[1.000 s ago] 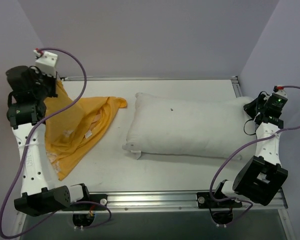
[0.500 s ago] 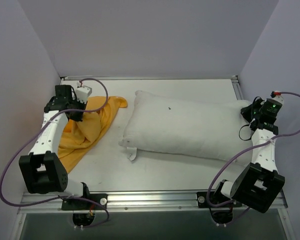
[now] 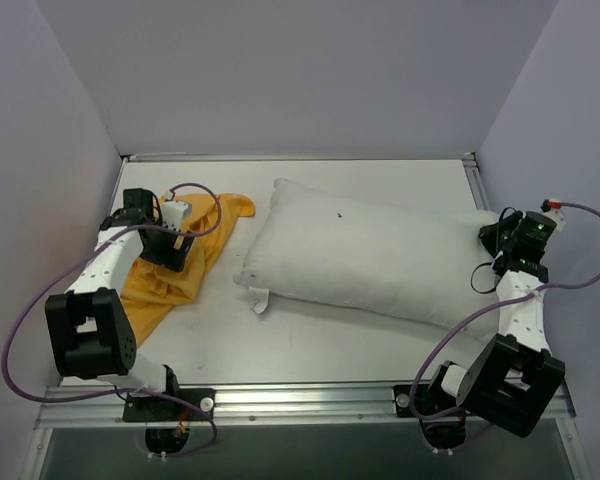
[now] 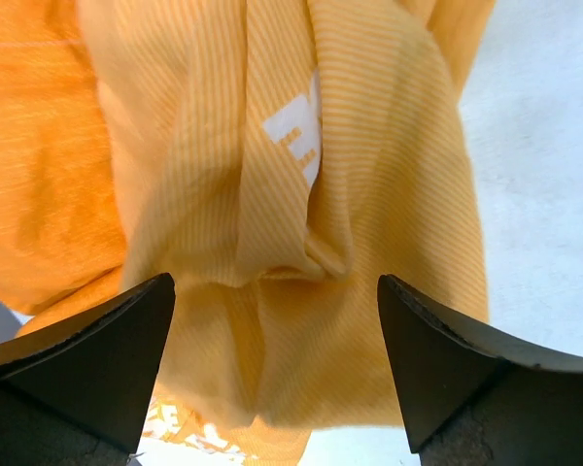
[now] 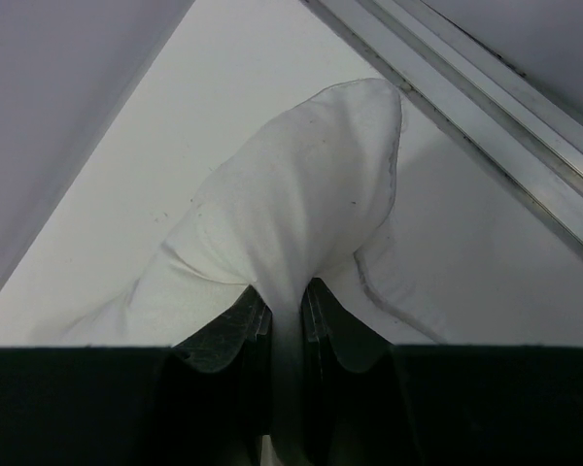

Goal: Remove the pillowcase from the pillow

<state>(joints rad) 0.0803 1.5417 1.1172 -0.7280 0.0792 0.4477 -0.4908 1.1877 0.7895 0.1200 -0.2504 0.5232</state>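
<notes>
Grey walls (image 3: pixel 280 70) hem the table (image 3: pixel 310 345); pillowcase (image 3: pixel 158 287) lies beside bare pillow (image 3: pixel 370 255).

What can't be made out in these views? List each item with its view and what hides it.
- pillowcase print: top view, folds hide it; left wrist view too close, only a white patch shows.
- left gripper: whether its open fingers touch the pillowcase; left wrist view, no depth cue.
- pillow, right corner: top view, the right gripper covers it.

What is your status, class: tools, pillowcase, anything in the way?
Left tool open over pillowcase. Right tool shut on pillow corner. Pillowcase off, heaped left of pillow. No obstruction seen.
</notes>
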